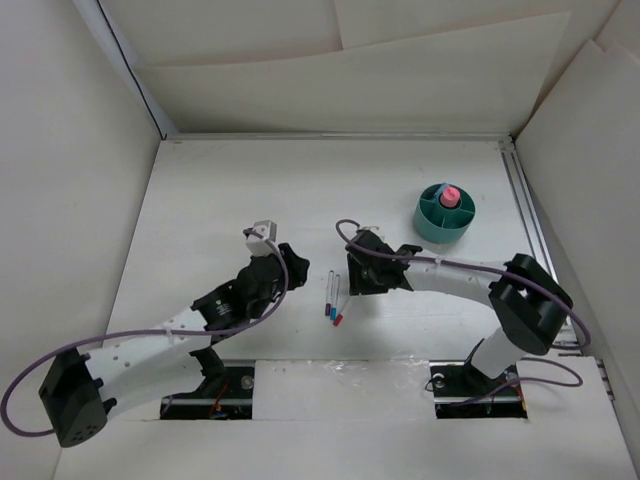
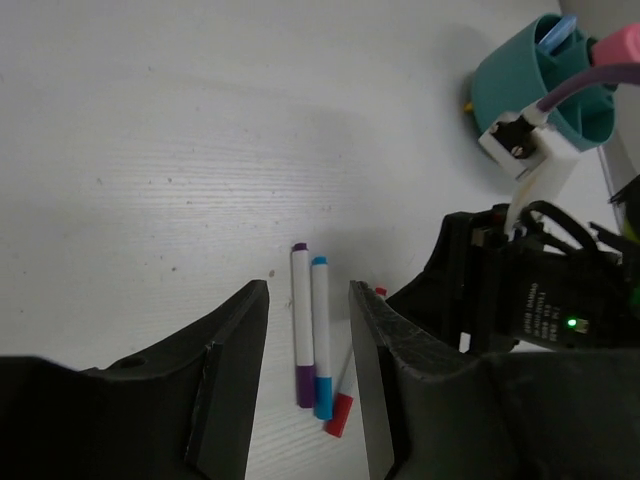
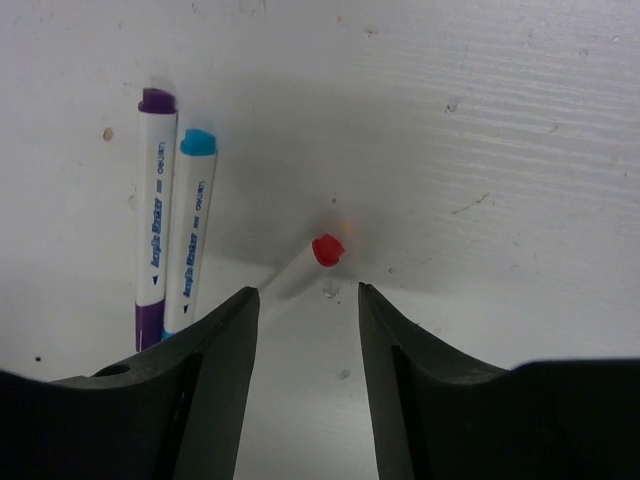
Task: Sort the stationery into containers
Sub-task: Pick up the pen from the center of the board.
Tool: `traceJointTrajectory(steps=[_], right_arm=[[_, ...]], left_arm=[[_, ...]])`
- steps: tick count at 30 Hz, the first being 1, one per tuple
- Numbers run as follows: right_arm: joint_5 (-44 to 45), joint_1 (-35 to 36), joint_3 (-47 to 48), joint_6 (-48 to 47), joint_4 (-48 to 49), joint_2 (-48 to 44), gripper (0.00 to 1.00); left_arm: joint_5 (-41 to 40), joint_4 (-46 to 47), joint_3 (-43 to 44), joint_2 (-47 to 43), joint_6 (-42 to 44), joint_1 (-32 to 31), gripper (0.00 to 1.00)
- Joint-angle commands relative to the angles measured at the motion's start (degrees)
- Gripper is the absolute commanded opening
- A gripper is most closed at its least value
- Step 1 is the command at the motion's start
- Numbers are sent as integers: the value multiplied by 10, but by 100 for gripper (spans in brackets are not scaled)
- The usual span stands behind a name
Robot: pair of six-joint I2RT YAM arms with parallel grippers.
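Step in hand, by my reading: picking up one of three thin pens; the chunky markers look sorted, a pink-capped marker and a light blue marker standing in the teal cup; what else is inside I cannot make out from here.

Pens: purple-tipped pen and blue-tipped pen side by side, touching; red-tipped pen just beside them, slanted; all flat on the table, well apart from the cup, to its left and nearer my bases.

My right gripper: jaws parted, straddling the red-tipped pen without touching it; nothing grasped. My left gripper: jaws parted, empty, hovering over the pens from the side away from the cup.

Next move calls for: bring the right jaws down to the table, close across the thin barrel, lift, carry toward the cup, release over a free compartment; the barrel lies low, so the fingertips must almost meet the tabletop.

Room: both grippers crowd the pens, near each other; one should give way before the lift. Nothing lies between pens and cup; a metal rail runs just beyond the cup, so an overshoot there would strike it.
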Motion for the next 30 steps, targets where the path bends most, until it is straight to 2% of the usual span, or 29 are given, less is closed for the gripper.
traceJointTrajectory(steps=[1, 6, 9, 14, 15, 18, 20, 21, 25, 30], right_arm=[[32, 3, 37, 30, 9, 16, 49], [32, 3, 37, 49, 16, 33, 45], [32, 3, 37, 54, 16, 44, 42], [37, 3, 32, 66, 16, 44, 40], [37, 3, 32, 71, 22, 50, 36], [31, 3, 25, 76, 30, 55, 31], [31, 3, 19, 76, 35, 55, 23], [31, 3, 19, 76, 35, 50, 15], [54, 3, 25, 76, 35, 39, 5], [85, -8, 59, 53, 28, 1, 3]], left_arm=[[-8, 32, -12, -29, -6, 12, 35], [-2, 32, -27, -46, -13, 12, 35], [-16, 26, -43, -86, -18, 12, 35], [-51, 16, -48, -154, -18, 12, 42], [-58, 16, -48, -160, -13, 12, 43], [-64, 16, -48, -152, -13, 12, 44], [-64, 16, -43, -137, -13, 12, 46], [-64, 16, -43, -123, -13, 12, 46], [-64, 40, -43, -101, -13, 12, 47], [-58, 45, -49, -89, -13, 12, 47]])
